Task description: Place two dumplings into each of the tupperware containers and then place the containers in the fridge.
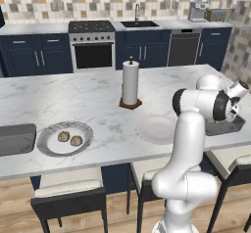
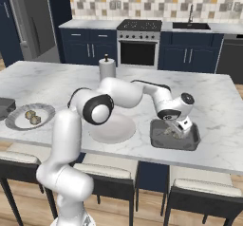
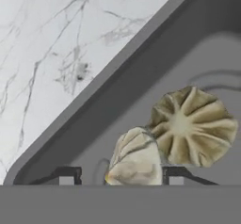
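Observation:
My gripper (image 3: 121, 176) is low inside the right tupperware container (image 2: 174, 136), a dark grey tray near the island's front edge. One dumpling (image 3: 134, 157) lies on the tray floor between the fingertips (image 3: 176, 177), with a gap on its left side, so the jaws are open. A second dumpling (image 3: 193, 126) rests right beside it. Two more dumplings (image 1: 63, 136) (image 1: 76, 140) sit on a round grey plate (image 1: 49, 146) to the left. The other tupperware container (image 1: 14, 139) is at the far left. The fridge (image 2: 31, 21) stands at the back left.
An empty round plate (image 1: 157, 128) lies left of the right container. A paper towel roll (image 1: 130, 82) stands upright mid-island. Stools (image 1: 68, 188) line the near side. Oven (image 1: 93, 53) and navy cabinets (image 1: 34, 56) fill the back wall.

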